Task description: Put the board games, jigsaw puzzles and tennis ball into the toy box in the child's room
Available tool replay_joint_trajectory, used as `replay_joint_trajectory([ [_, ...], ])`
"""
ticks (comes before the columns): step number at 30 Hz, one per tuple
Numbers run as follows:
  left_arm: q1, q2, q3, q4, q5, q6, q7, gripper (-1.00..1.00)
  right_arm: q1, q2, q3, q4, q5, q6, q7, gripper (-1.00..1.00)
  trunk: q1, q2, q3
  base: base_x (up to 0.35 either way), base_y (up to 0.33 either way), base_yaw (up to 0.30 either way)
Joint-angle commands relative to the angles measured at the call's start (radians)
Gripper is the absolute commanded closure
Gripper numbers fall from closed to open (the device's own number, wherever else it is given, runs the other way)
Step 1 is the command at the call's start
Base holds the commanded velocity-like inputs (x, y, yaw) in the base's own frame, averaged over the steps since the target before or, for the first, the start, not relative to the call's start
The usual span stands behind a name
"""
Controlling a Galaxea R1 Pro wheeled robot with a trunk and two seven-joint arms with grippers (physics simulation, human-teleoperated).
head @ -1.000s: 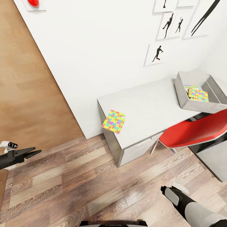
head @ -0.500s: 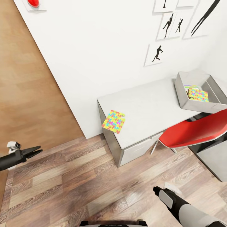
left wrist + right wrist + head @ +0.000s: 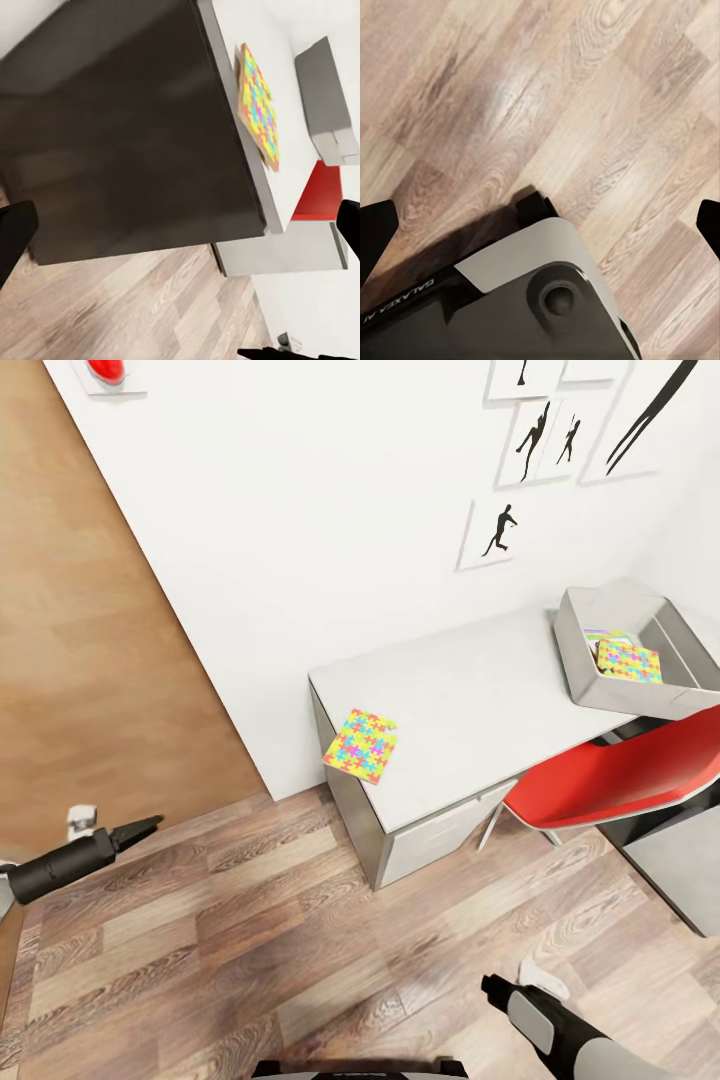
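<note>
While the left tool (image 3: 150,823) hung low over the wood plank floor (image 3: 250,940) at the head view's left edge, its dark fingers looked pressed together into a point there; in the left wrist view, though, the two fingertips sat at opposite edges of the frame, so I cannot tell its state. It held nothing.

Further right stood the long pale grey-white desk (image 3: 470,700) against the white wall, with a white drawer cabinet (image 3: 440,840) under its near end. One thin flat jigsaw puzzle square of yellow, pink, blue and green pieces (image 3: 361,745) lay on that near corner, slightly overhanging the edge. In the left wrist view the same puzzle (image 3: 259,105) lay flat on the desk top.

A red chair (image 3: 620,775) was tucked beneath the desk's far half. Behind it, the light grey rectangular toy box with thick sloping walls (image 3: 580,660) rested on the desk, with a second jigsaw puzzle (image 3: 629,660) inside it.

At the lower right, the right tool (image 3: 492,988) hovered above the floor, its fingertips spread wide at the right wrist view's edges, empty.
</note>
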Motion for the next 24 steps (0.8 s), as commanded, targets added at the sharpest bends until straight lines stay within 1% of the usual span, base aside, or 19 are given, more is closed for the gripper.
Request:
replay_joint_trajectory([
  [1, -0.002, -0.002, 0.000, 0.000, 0.004, 0.009, 0.002, -1.00, 0.000, -0.001, 0.007, -0.004, -0.004, 0.006, -0.007, -1.00, 0.001, -0.002, -0.001, 0.000, 0.000, 0.000],
  [7, -0.005, -0.017, 0.002, -0.003, 0.003, -0.002, 0.011, -1.00, 0.001, -0.006, 0.003, -0.006, -0.009, 0.007, -0.002, -1.00, 0.001, -0.002, -0.001, 0.000, 0.000, 0.000],
  [20, -0.006, -0.027, 0.004, -0.004, 0.003, -0.020, 0.012, -1.00, 0.001, -0.009, -0.008, -0.001, -0.013, 0.010, -0.001, -1.00, 0.001, -0.002, -0.001, 0.000, 0.000, 0.000],
  [24, -0.006, -0.038, 0.003, -0.004, 0.002, -0.068, 0.013, -1.00, 0.001, -0.010, -0.010, 0.000, -0.013, 0.010, 0.005, -1.00, 0.001, -0.002, -0.001, 0.068, 0.000, 0.000],
])
